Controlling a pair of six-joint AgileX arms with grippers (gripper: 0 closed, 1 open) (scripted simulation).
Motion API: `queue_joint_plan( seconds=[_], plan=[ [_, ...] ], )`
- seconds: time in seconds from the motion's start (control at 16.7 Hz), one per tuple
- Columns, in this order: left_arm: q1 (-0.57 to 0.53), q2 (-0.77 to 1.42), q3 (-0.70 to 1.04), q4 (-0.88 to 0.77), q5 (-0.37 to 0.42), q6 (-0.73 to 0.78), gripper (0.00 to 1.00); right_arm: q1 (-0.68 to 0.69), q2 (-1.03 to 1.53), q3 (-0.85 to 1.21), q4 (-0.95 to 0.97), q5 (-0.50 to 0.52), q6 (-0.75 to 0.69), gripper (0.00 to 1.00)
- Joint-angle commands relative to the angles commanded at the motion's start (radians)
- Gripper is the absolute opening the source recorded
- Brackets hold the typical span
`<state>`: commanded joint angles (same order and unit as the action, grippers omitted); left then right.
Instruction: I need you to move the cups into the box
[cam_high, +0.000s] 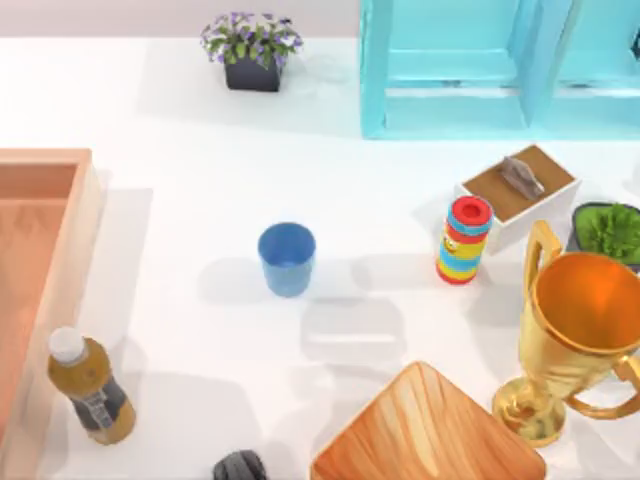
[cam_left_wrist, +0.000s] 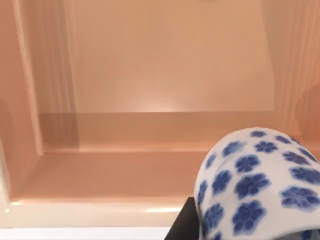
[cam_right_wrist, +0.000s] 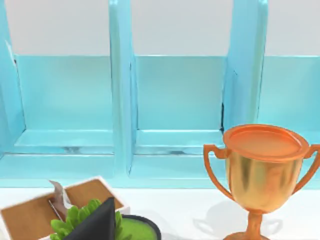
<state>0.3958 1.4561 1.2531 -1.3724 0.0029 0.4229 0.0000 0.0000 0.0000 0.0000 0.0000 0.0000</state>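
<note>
The white cup with blue flowers (cam_left_wrist: 255, 185) sits close up in the left wrist view, lying across the lens. My left gripper (cam_left_wrist: 235, 225) is shut on it, and one black finger (cam_left_wrist: 181, 222) shows beside it. Below the cup lies the box's reddish-brown floor, framed by tan wooden walls (cam_left_wrist: 100, 212). In the top view the box (cam_high: 75, 250) runs along the table's left edge. The plain blue cup (cam_high: 287, 258) stands upright at mid-table, apart from both grippers. A dark part of my right gripper (cam_right_wrist: 97, 224) faces the cabinet and the trophy.
A bottle (cam_high: 90, 385) stands by the box's right wall. On the right are a gold trophy (cam_high: 575, 330), a ringed stacking toy (cam_high: 463, 240), a white box with a brown top (cam_high: 520, 190) and a green plant (cam_high: 610, 232). A wooden board (cam_high: 425, 430), a flower pot (cam_high: 252, 45) and a turquoise cabinet (cam_high: 480, 65) also show.
</note>
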Motion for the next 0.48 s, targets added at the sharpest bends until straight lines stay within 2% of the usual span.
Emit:
queue_joint_plan(
  seconds=[0.3, 0.48],
  plan=[
    [0.009, 0.002, -0.188, 0.192, 0.003, 0.002, 0.00, 0.000, 0.000, 0.000, 0.000, 0.000, 0.000, 1.00],
    [0.011, 0.002, -0.213, 0.217, 0.004, 0.002, 0.00, 0.000, 0.000, 0.000, 0.000, 0.000, 0.000, 1.00]
  ],
)
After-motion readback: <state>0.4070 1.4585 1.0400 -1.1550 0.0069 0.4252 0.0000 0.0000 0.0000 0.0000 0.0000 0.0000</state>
